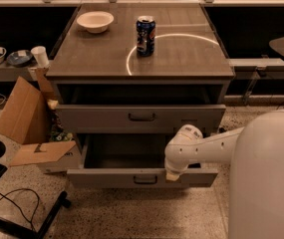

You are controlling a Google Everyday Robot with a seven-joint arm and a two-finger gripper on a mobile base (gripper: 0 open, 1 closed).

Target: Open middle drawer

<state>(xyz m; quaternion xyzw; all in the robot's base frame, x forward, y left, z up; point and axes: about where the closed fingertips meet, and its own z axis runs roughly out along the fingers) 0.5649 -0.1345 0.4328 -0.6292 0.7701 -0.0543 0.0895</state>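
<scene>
The middle drawer (106, 177) is seen pulled well out from the cabinet (191, 59), its dark inside laid open and its small bar handle (145, 179) set at the centre of the low front. The gripper (173, 175) is found right at the top edge of that front, just to the right of the handle, carried on the white arm (206, 146) that reaches in from the right. Whether it is open or closed cannot be told. The taller drawer (91, 117) is seen directly above. On the cabinet, a blue can (145, 35) and a white bowl (95, 21) are seen standing apart.
</scene>
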